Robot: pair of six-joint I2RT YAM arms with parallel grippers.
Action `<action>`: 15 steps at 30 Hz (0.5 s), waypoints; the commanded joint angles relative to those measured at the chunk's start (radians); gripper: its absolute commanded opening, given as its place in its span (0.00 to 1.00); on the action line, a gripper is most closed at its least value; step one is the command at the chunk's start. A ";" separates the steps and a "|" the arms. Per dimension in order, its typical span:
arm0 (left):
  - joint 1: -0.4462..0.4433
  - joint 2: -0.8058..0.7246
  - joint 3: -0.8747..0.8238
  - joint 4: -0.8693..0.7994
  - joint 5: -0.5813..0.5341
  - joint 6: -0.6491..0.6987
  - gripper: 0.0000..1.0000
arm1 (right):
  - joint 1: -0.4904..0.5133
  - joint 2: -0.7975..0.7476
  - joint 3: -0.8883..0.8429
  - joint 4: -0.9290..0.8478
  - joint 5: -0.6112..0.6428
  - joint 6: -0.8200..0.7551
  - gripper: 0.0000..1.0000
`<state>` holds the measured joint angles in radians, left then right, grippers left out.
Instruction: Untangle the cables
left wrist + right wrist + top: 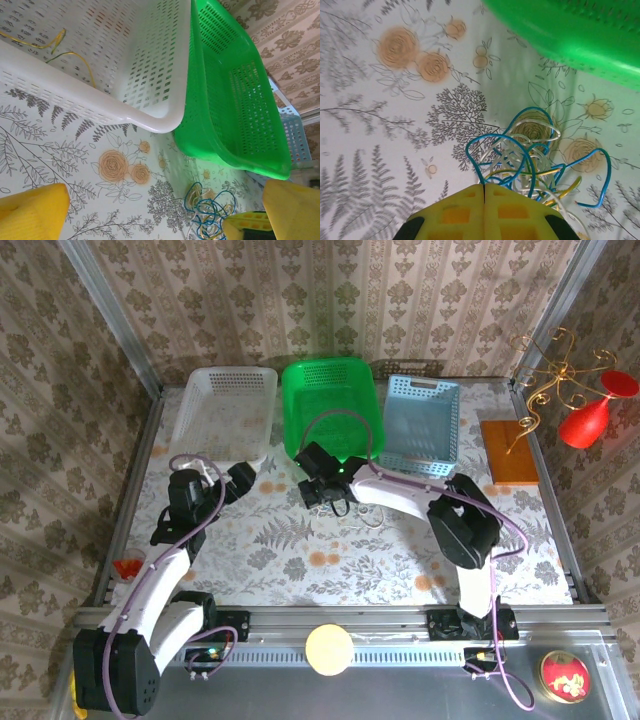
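**Fig.** Table [400, 570] w/ floral cloth, seen from above. Three perforated baskets along the far edge, L to R: white basket [225, 410], green basket [330, 390], blue basket [420, 425]; white & green sit close side by side.

- **Left gripper** [165, 200]: in front of the white basket's near corner, jaws spread wide, nothing betw. them.
- **Right gripper** [484, 190]: low over the cloth in front of the green basket. Its yellow pads are pressed together at the tangle's edge; whether a strand is pinched cannot be told.
- **Cables** [530, 160]: blue, cream & yellow strands in one loose knot on the cloth, near the green basket's front rim, outside it.
- **Yellow cord** [82, 62]: separate, lies inside the white basket.
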<state>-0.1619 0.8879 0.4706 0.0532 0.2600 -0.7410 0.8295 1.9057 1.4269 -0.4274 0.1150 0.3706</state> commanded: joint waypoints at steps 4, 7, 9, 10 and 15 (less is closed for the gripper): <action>0.000 -0.005 -0.031 0.051 0.084 0.033 1.00 | 0.004 -0.184 -0.045 0.024 -0.066 0.040 0.00; -0.018 -0.008 -0.058 0.090 0.107 0.044 1.00 | -0.002 -0.244 -0.082 0.051 -0.088 0.062 0.00; -0.042 -0.010 -0.079 0.131 0.118 0.055 1.00 | -0.009 -0.275 -0.109 0.076 -0.112 0.083 0.00; -0.059 -0.010 -0.090 0.153 0.122 0.063 1.00 | -0.013 -0.289 -0.122 0.091 -0.124 0.093 0.00; -0.153 -0.005 -0.133 0.229 0.112 0.129 1.00 | -0.032 -0.317 -0.171 0.151 -0.179 0.131 0.00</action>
<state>-0.2798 0.8879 0.3569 0.1936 0.3523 -0.6781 0.8108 1.6119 1.2819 -0.3244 -0.0105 0.4568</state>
